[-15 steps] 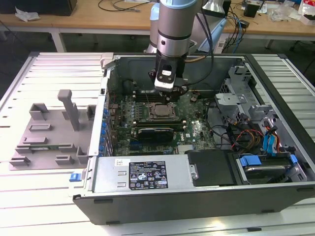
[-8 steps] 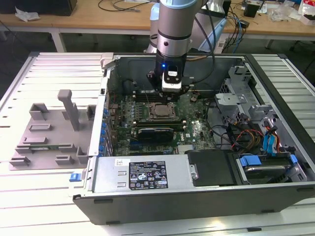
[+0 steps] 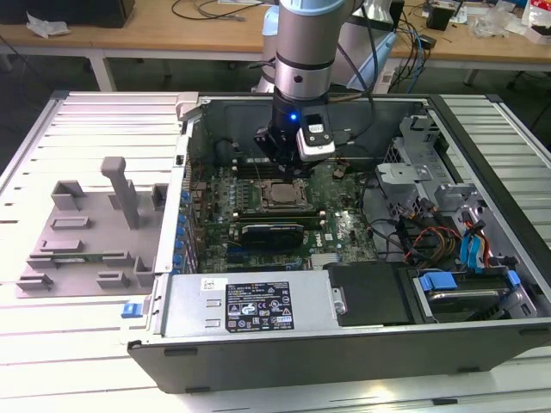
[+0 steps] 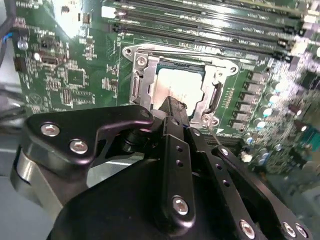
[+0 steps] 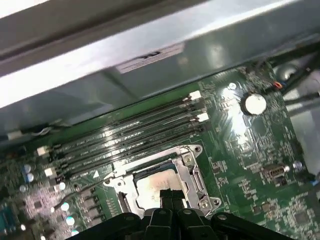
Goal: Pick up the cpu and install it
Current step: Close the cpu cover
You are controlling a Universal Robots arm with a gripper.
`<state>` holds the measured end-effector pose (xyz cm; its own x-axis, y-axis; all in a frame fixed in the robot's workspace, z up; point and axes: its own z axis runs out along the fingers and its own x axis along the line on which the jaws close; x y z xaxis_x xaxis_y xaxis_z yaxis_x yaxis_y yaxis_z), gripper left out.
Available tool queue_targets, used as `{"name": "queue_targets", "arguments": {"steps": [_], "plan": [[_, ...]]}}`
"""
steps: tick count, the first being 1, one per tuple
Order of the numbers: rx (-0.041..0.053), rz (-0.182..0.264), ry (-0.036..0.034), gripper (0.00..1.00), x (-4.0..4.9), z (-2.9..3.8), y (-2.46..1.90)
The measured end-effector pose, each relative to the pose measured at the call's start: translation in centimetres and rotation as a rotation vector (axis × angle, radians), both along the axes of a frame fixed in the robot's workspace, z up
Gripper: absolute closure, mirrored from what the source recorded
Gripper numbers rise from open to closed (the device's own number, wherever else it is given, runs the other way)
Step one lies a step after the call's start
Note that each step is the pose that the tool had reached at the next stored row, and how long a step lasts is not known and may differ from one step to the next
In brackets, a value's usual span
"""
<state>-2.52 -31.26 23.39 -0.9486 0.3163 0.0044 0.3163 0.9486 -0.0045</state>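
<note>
Exterior view: tray [image 3: 79, 258] at nine o'clock from the case [image 3: 344, 354], arm [image 3: 306, 43] reaching inside. Both wrist views: memory slots [image 5: 127, 135] beside the socket [image 5: 193, 176]. Gripper [image 4: 172, 105] clenched, tips together, gripping nothing, just above the cpu [image 4: 176, 85]; contact impossible to tell. Lying flat in the socket, silvery-white top up, glare across it.

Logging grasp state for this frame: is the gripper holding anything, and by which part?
Nothing appears held. The cpu lies in the socket, and the jaws of the gripper stand together over it.
</note>
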Motion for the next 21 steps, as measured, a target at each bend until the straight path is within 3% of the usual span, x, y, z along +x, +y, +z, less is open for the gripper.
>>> {"name": "queue_targets", "arguments": {"steps": [5,9,10,13,15,21], "plan": [[0.0001,0.196,-0.0001,0.89,0.0,-0.05,0.0],[0.0001,0.304,-0.0001,0.89,0.0,-0.06,0.0],[-0.0002,0.353,0.0,0.89,-0.01,-0.08,0.0],[-0.0025,0.36,0.0003,0.89,-0.66,-0.17,-0.14],[-0.0025,0.347,0.0004,0.89,-0.67,-0.21,-0.45],[-0.0024,0.342,0.0003,0.89,-0.67,0.17,-0.5]]}}
